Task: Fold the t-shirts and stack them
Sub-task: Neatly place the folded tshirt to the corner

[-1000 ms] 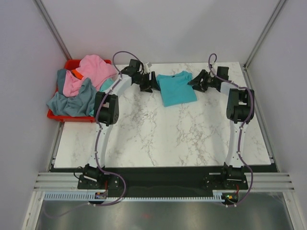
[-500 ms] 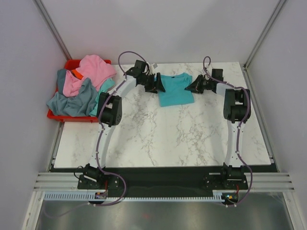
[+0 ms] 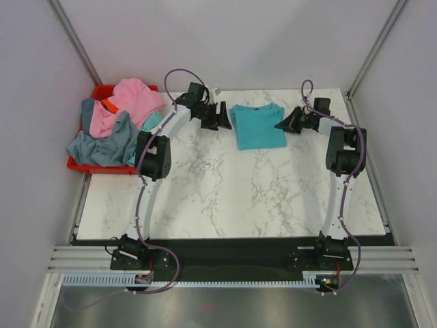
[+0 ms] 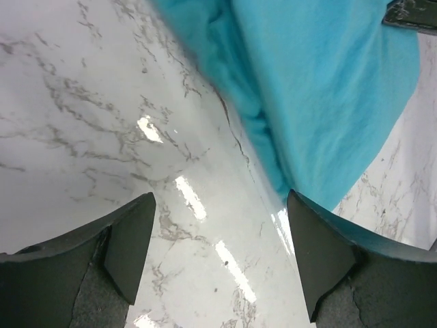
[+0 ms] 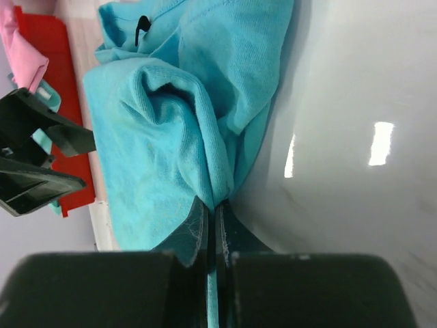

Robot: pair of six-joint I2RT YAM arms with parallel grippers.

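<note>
L gripper (image 4: 218,201): jaws spread wide, only bare marble table (image 4: 89,123) between them, so it's holding nothing. Teal t-shirt (image 4: 321,89) lies ahead of its tips and off to the right in the wrist view. The shirt's rumpled edge runs diagonally down to just beside one finger (image 4: 321,253); can't tell if it's touching. R gripper (image 5: 213,208): jaws pinched together on the near edge of the same shirt, w/ a thin strip of teal cloth caught between the pads. Cloth is bunched into a raised fold right ahead of the R tips, and the rest spreads out flat beyond that. Black neck label (image 5: 142,26) shows at the end far from the R tips. Top view: the shirt sits on the far part of the table between the two grippers, collar toward the far edge. L gripper is just off one side edge, R gripper is at the opposite side edge, and both point inward at it. Red bin (image 3: 76,165) is on the far side of the L gripper from the shirt, off the table's corner. In the bin, a pink t-shirt (image 3: 134,96) is heaped on top and a grey-blue t-shirt (image 3: 102,145) droops over the near rim. An orange patch (image 3: 108,106) shows between those two.
</note>
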